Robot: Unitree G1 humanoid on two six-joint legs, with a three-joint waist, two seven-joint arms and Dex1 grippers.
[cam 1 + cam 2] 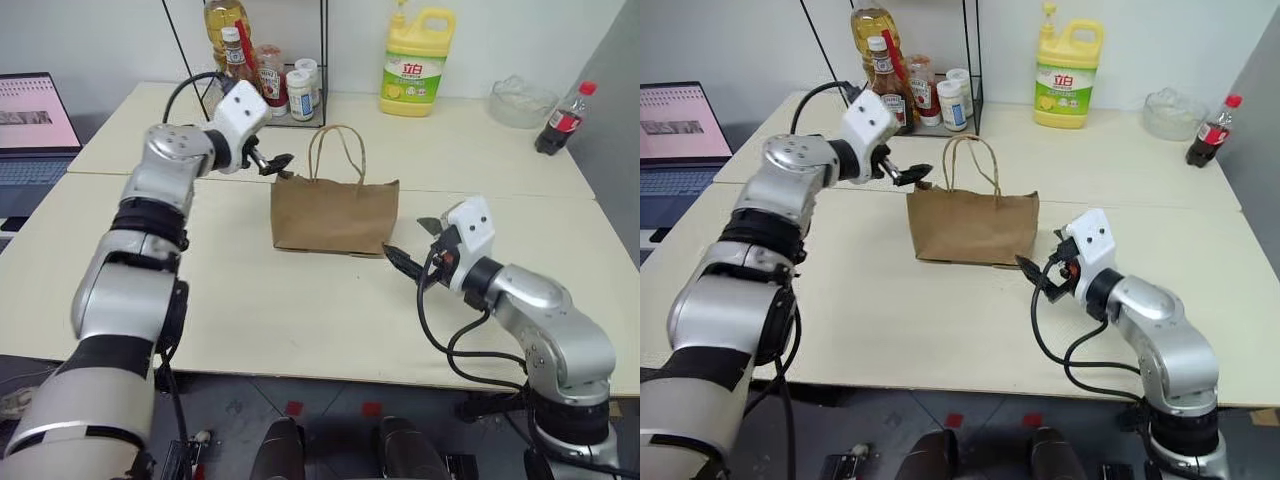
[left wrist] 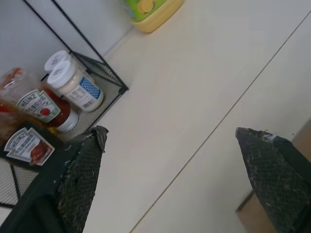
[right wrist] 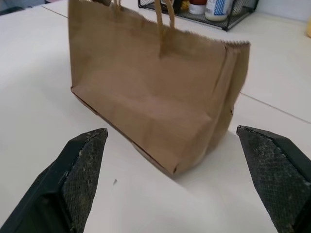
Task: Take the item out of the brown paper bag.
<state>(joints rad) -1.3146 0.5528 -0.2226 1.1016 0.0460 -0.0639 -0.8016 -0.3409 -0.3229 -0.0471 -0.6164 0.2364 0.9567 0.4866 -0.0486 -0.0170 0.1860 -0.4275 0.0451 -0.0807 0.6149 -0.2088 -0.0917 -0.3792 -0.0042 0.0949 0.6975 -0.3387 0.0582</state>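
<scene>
The brown paper bag (image 1: 334, 215) stands upright in the middle of the counter (image 1: 300, 310), its two loop handles (image 1: 337, 150) raised above a closed-looking mouth. I cannot see the item; I judge it sits inside, hidden by the paper walls, so nothing is out yet.

My left hand (image 1: 278, 165) hovers just beside the bag's upper left corner, near the rim, fingers spread wide and holding nothing. From there I judge it is placed to pinch the rim or a handle, which would steady the bag and pull the mouth open.

My right hand (image 1: 412, 252) sits low near the bag's lower right corner, apart from it, also spread wide and empty. Its wrist view looks straight at the bag's broad face and side fold.

Behind the bag a wire rack (image 1: 290, 95) holds sauce bottles, and a yellow jug (image 1: 417, 62) and a cola bottle (image 1: 563, 118) stand well apart at the back, out of my way. The light bag could tip or slide if I tug only one side.
</scene>
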